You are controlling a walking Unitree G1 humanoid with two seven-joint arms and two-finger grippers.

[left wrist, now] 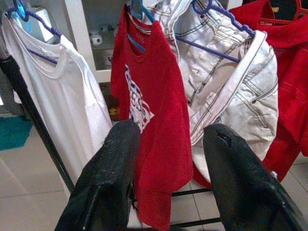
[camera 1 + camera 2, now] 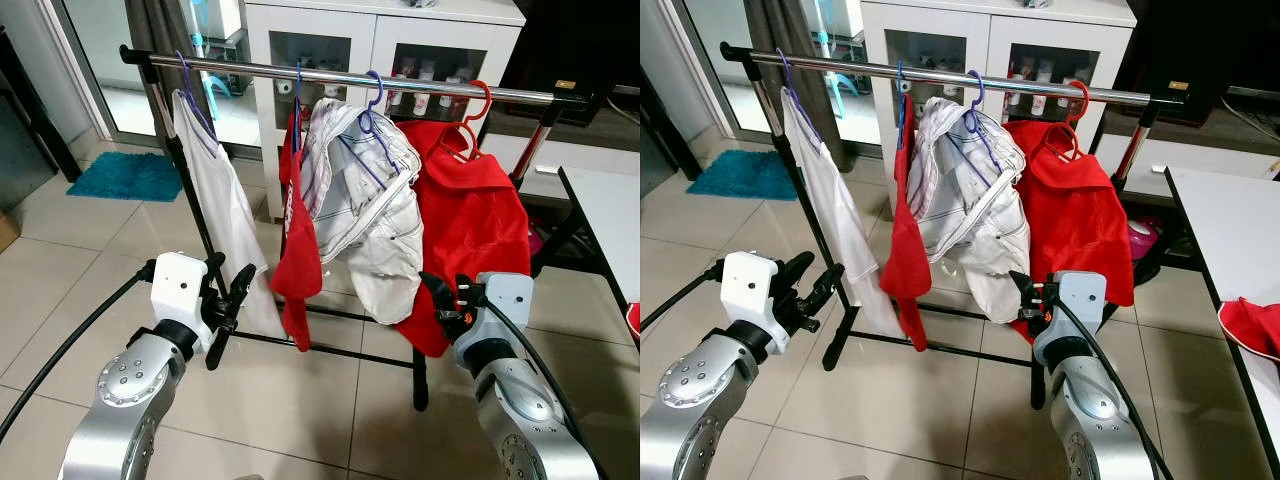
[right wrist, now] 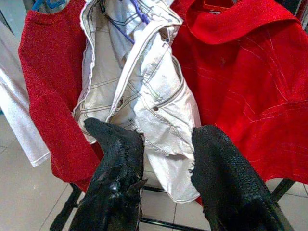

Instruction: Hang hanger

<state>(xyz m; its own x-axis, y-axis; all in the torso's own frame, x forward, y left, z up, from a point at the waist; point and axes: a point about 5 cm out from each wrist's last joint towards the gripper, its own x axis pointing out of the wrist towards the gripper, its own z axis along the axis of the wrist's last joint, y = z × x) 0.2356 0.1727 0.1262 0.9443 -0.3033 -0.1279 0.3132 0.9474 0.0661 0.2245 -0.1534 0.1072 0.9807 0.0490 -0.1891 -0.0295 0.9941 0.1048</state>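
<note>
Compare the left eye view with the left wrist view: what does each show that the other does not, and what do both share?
Left eye view alone: the steel rail running the length of the rack, and both arms, with the left gripper and right gripper held low before the clothes.

Left wrist view alone: the print on the red T-shirt's chest, seen close between the left gripper's open fingers.

Both: the white T-shirt, red T-shirt, white jeans and red shirt on hangers.

left gripper point(image 1: 166, 166), fingers apart, faces a red t-shirt point(image 1: 154, 110) beside white jeans point(image 1: 231, 91).
</note>
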